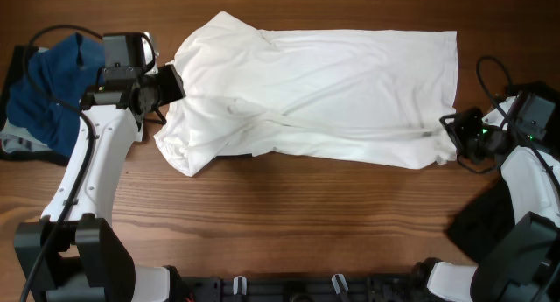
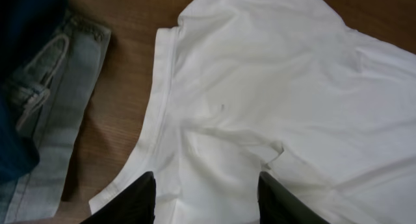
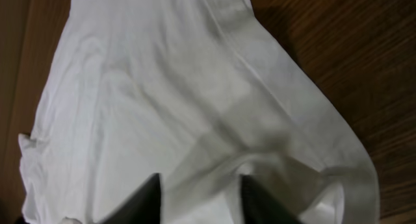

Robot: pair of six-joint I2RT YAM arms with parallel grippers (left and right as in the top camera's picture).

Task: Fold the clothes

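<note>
A white T-shirt (image 1: 315,92) lies spread across the wooden table, folded roughly in half lengthwise, its bunched sleeve end at the left. My left gripper (image 1: 172,85) is open at the shirt's left end; in the left wrist view (image 2: 207,191) its fingers straddle white cloth near the sleeve hem (image 2: 156,113). My right gripper (image 1: 451,131) is open at the shirt's lower right corner; in the right wrist view (image 3: 198,191) its fingers sit over a raised fold of the shirt (image 3: 162,107) by the bottom hem.
A pile of blue clothes and jeans (image 1: 48,92) lies at the far left, seen as light denim (image 2: 52,100) in the left wrist view. A dark garment (image 1: 477,223) lies at the lower right. Bare wood (image 1: 289,214) runs along the front.
</note>
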